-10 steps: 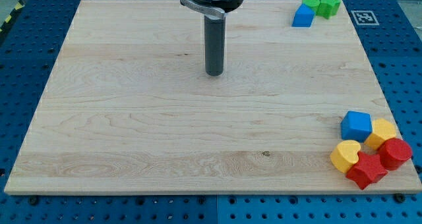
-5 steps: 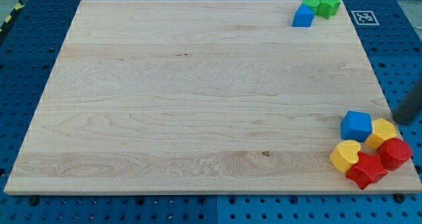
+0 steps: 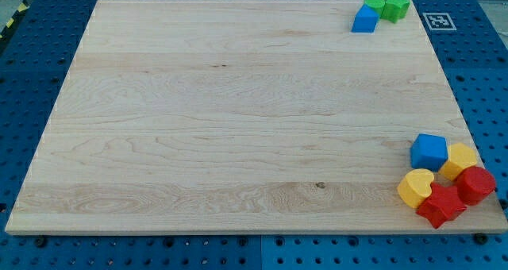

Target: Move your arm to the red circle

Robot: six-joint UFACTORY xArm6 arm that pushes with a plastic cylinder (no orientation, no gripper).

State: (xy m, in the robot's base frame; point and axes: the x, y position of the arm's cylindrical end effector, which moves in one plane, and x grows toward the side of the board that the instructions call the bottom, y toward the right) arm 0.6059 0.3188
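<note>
The red circle (image 3: 475, 184) lies at the board's bottom right corner, at the view's right edge. It touches a red star (image 3: 440, 206) to its lower left and a yellow block (image 3: 460, 158) above it. A yellow heart (image 3: 415, 187) and a blue cube (image 3: 429, 151) sit in the same cluster. My rod and my tip do not show anywhere in the view.
A blue block (image 3: 364, 19) and two green blocks (image 3: 373, 3) (image 3: 394, 5) sit at the board's top right corner. A fiducial marker (image 3: 437, 21) lies on the blue perforated table beside the wooden board (image 3: 238, 119).
The rod stood over the board's top middle, then showed at the view's right edge above the yellow block, and is now out of view. The blocks have not moved.
</note>
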